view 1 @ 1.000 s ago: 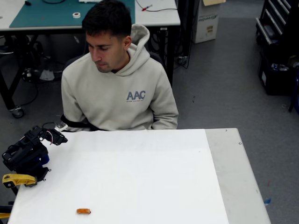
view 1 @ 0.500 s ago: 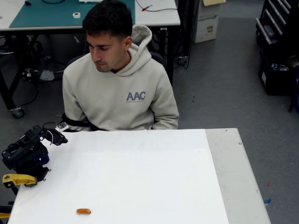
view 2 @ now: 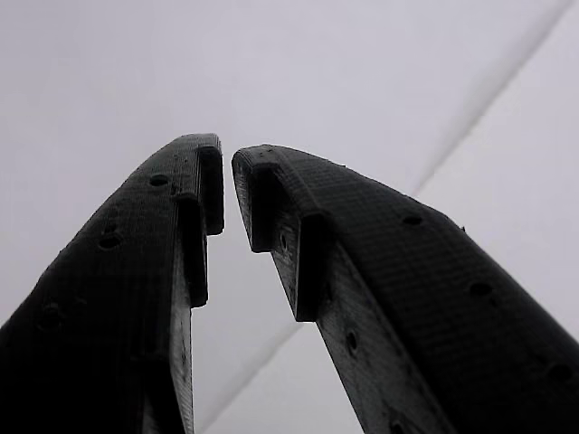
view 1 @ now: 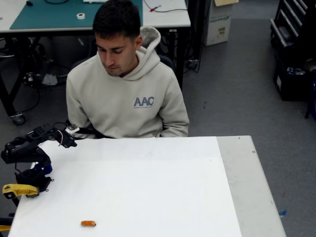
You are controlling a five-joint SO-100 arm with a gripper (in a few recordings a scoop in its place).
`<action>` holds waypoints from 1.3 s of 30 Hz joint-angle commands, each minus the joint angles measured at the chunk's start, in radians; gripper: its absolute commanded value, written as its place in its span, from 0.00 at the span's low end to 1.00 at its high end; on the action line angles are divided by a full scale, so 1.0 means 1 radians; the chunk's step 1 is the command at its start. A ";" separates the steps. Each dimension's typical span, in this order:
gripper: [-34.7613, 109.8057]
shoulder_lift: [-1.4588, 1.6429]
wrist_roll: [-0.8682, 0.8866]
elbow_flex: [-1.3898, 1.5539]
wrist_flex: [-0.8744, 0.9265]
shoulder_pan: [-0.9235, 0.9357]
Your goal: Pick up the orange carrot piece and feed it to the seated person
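White surface fills your fixed view, its near edge cut off; the seated person sits behind it, legs hidden. Your gripper hangs at the far left corner, fingertips nearly together, holding nothing. Well apart, the orange carrot piece lies at the near left.

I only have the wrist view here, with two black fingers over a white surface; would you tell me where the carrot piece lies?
Observer: The orange carrot piece lies near the front edge of the white table, toward the left in the fixed view.
Operator: Thanks. And where is the gripper relative to it?
Observer: The gripper sits at the table's far left corner, well apart from the carrot.
Operator: Is the person in place?
Observer: Yes, the seated person is behind the table's far edge, looking down.
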 commanded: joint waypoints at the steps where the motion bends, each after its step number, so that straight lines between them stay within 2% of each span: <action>1: 0.22 -0.077 0.009 -0.132 0.000 0.048; 11: 0.22 -0.311 0.009 -0.267 0.000 0.275; 35: 0.22 -0.658 0.003 -0.541 -0.002 0.870; 39: 0.22 -0.759 -0.064 -0.635 -0.002 0.933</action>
